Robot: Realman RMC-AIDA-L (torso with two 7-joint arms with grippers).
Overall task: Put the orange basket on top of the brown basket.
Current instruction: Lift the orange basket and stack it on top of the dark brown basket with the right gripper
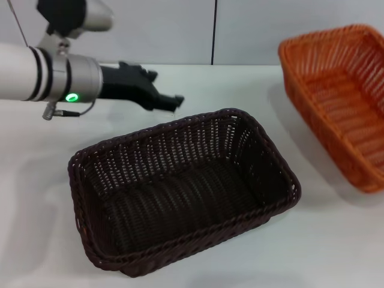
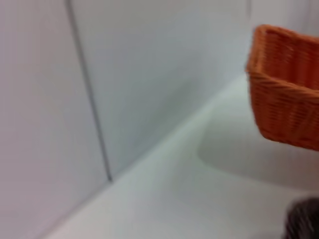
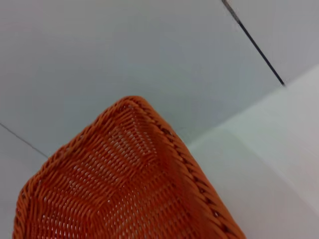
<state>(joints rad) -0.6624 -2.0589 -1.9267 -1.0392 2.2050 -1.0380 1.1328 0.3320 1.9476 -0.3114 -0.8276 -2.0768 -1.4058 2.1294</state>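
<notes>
The brown basket (image 1: 180,150) stands empty on the white table in the middle of the head view. The orange basket (image 1: 342,90) is at the far right, tilted, and casts a shadow on the table beside it. In the left wrist view the orange basket (image 2: 286,99) hangs clear above the table over its shadow. It fills the lower part of the right wrist view (image 3: 124,189), seen close along its braided rim. My left gripper (image 1: 163,99) is in the air behind the brown basket's far left corner, pointing right, with nothing in it. My right gripper is out of view.
The white table (image 1: 336,240) runs to a pale wall at the back with a dark vertical seam (image 1: 213,30). A dark blurred shape (image 2: 304,219) sits at the corner of the left wrist view.
</notes>
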